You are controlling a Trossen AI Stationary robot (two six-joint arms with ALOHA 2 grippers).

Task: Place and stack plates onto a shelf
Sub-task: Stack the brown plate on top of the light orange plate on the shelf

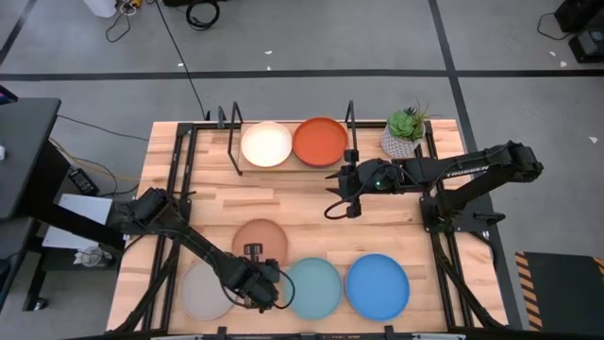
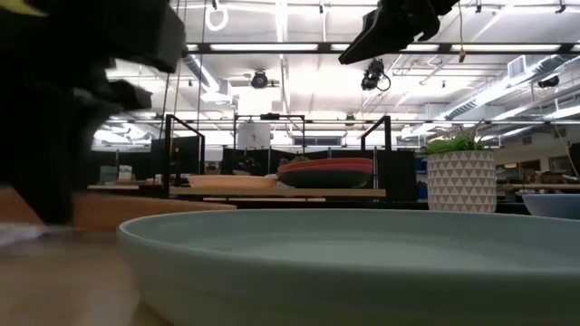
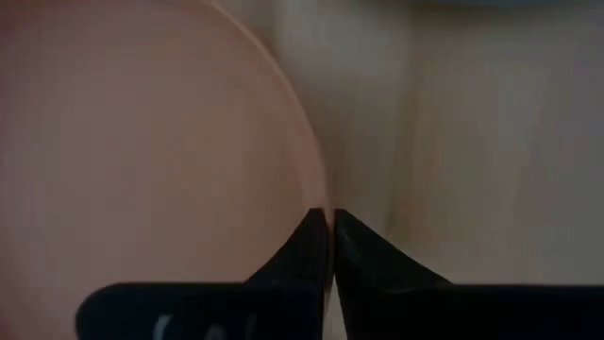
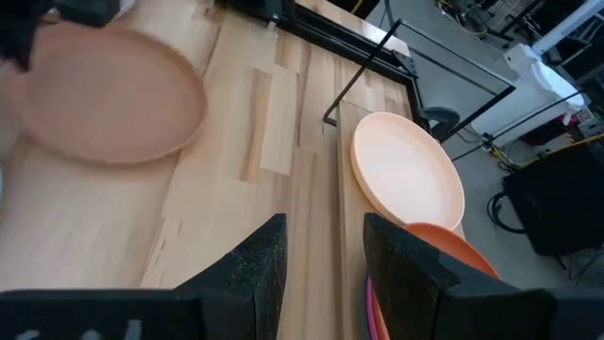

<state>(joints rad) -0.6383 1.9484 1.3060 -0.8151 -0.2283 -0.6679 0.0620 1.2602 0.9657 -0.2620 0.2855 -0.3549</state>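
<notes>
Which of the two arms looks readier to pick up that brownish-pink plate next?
The left. Its gripper is down at the salmon plate, fingers closed right at its rim in the left wrist view. The right gripper hangs open beside the shelf, well away from that plate.

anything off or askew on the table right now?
Only the salmon plate. Pale pink plate and orange plate lie flat on the shelf; the salmon plate lies tilted under the left end effector.
</notes>
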